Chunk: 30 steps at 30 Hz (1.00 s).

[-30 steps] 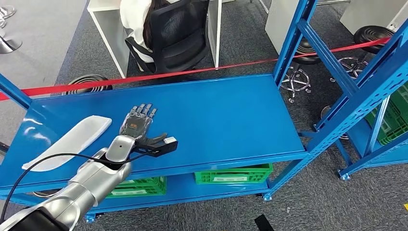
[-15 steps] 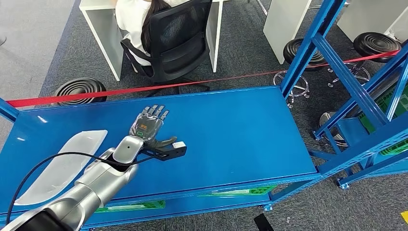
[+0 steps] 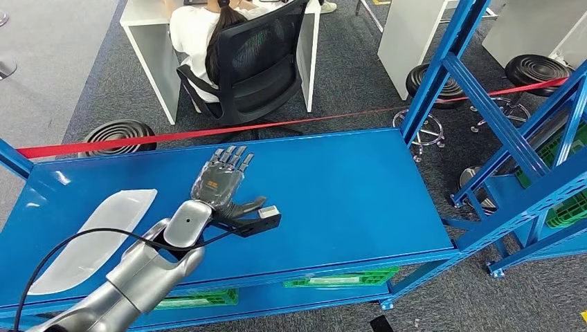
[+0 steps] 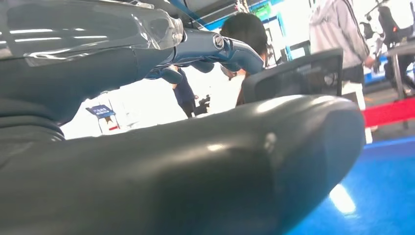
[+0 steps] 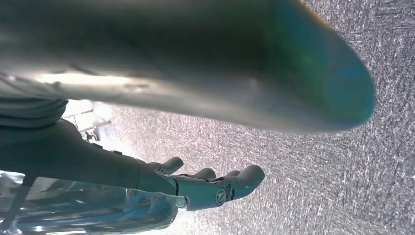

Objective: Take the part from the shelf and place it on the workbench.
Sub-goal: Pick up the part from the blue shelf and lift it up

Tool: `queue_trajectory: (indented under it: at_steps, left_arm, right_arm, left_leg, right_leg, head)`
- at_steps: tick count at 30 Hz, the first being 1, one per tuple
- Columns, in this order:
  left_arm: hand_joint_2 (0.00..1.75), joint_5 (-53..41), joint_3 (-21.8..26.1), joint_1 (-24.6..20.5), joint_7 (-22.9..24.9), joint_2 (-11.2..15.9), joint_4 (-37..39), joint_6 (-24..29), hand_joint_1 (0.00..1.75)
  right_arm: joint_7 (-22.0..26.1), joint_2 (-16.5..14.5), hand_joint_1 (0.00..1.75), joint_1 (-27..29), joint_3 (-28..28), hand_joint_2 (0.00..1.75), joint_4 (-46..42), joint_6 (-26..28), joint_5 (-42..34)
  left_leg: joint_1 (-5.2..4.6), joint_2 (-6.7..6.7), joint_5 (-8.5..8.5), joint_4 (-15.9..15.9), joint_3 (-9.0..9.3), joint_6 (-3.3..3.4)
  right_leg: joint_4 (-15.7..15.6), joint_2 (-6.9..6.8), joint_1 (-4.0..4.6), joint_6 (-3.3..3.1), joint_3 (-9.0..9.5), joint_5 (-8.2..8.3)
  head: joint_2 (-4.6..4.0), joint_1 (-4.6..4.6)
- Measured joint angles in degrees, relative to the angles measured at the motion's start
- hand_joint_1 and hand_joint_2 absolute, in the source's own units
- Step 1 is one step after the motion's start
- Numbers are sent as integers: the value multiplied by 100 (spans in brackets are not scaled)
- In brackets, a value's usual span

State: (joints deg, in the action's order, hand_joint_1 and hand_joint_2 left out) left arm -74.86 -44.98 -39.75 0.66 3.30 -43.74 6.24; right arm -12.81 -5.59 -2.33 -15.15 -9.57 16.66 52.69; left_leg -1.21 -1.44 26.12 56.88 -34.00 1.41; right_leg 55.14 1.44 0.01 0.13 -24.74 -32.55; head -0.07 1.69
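A long white moulded part lies flat on the blue shelf top near its left end. My left hand hovers over the middle of the top, to the right of the part and apart from it. It is flat, its fingers are spread and it holds nothing. In the left wrist view the thick thumb and dark fingers stretch out above the blue surface. My right hand hangs over grey carpet with loosely extended fingers and nothing in it.
A red tape runs along the shelf's far edge. Behind it a person sits in a black mesh chair. Black stools stand on the carpet. Blue shelf uprights rise at the right. Green crates sit under the shelf top.
The camera has shifted, so the whole scene sits lower in the picture. My left hand has reached slightly farther across the shelf, away from the white part, and stays spread and empty.
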Motion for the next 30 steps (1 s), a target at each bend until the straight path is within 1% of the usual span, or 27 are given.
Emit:
queue_trajectory:
  at_steps: [4, 8, 14, 18, 21, 23, 28, 30]
  left_arm:
    - [0, -16, 132, 429, 77, 291, -945, -160, 0]
    - [0, -38, 229, 663, 106, 508, -1548, -149, 0]
    - [0, -146, 533, 1035, 352, 947, -2652, -169, 0]
    - [175, -147, 678, 1221, 467, 1137, -3054, -193, 0]
    - [175, -72, 850, 1455, 571, 1283, -3251, -162, 0]
    - [175, 7, 973, 1667, 630, 1361, -3327, -51, 0]
    - [175, 155, 1355, 2324, 900, 1537, -3608, 315, 0]
    - [175, 273, 1593, 2622, 933, 1611, -3709, 383, 0]
  right_arm:
    - [-4, -3, 0, 0, -49, 0, 0, 0, 13]
    - [-1, -3, 0, -1, -87, 0, 0, 6, 4]
    - [16, 1, 0, 0, -172, 0, 0, 15, 2]
    - [9, 2, 0, -1, -187, 0, 0, 14, 37]
    - [-20, 2, 0, 2, -189, 0, 0, 10, 81]
    - [-34, 3, 0, 3, -191, 0, 0, -7, 99]
    - [-63, 60, 0, 14, -192, 0, 0, -43, 206]
    - [21, 105, 0, 28, -193, 0, 0, 6, 213]
  left_leg:
    - [6, -3, 0, -1, 3, 0]
    - [9, -3, 0, -3, 2, -1]
    - [11, -4, 0, -4, 4, -1]
    - [11, -3, 0, -5, 4, -1]
    - [11, 0, 0, -5, 7, -1]
    - [11, -1, 0, -5, 8, -1]
    - [11, 3, 2, -5, 8, -3]
    - [11, 3, 3, -6, 7, -4]
  right_leg:
    - [1, -1, 4, -1, -2, -1]
    - [2, -2, 9, -2, 0, -1]
    - [2, -4, 11, -3, 0, -2]
    - [3, -5, 11, -4, 4, -3]
    - [2, -4, 10, -4, 4, -3]
    - [2, -4, 10, -4, 4, -3]
    - [1, -2, 10, -5, 3, -3]
    - [1, -2, 10, -5, 1, -4]
  head:
    - [0, 1]
    - [0, 0]
    - [0, -1]
    - [0, -1]
    - [0, -1]
    - [0, 0]
    - [0, -1]
    - [0, -1]
